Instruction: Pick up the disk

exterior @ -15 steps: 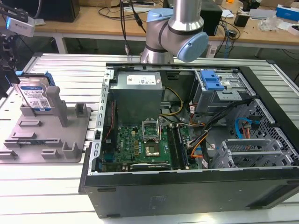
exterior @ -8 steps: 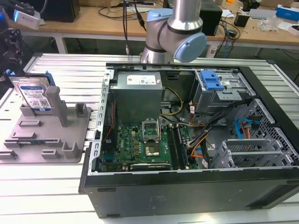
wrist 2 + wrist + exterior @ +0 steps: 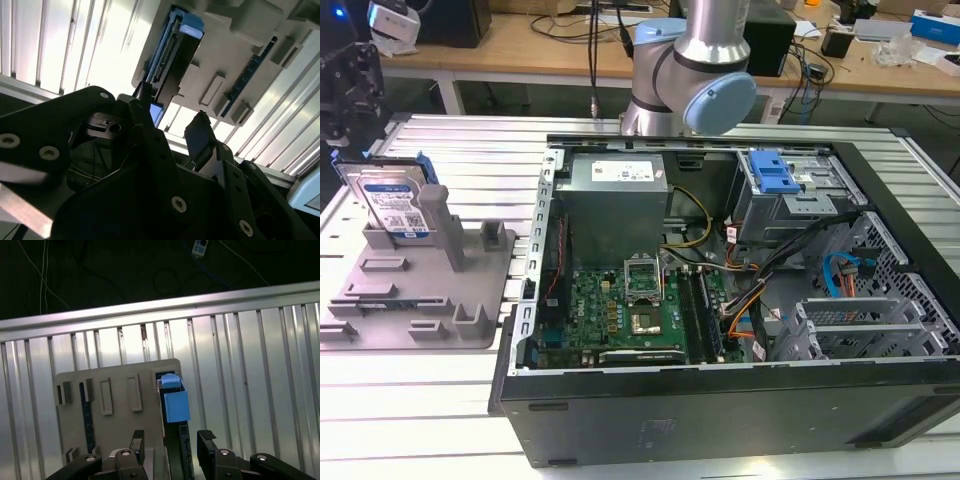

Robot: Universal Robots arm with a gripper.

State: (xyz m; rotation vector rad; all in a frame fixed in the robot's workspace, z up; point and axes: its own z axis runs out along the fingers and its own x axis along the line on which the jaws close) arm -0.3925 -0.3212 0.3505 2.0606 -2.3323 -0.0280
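computer case (image 3: 720,300) open, at ribbed table's (image 3: 440,420) far edge | grey fixture tray (image 3: 420,290) by table's edge on the exterior view's left | disk (image 3: 390,200) upright in slot at tray's far corner, blue rail on top | gripper (image 3: 171,436) above disk, jaws wide, 2 fingers (image 3: 205,436) either side, not touching

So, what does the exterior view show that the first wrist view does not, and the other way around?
Exterior view: the open computer case with its motherboard, power supply and blue-handled drive cage, and the robot arm behind it.
First wrist view: the gripper with fingers apart and the disk lined up between them, and the dark floor beyond the table.
Both: the disk standing on edge in the grey fixture tray on the ribbed metal table.
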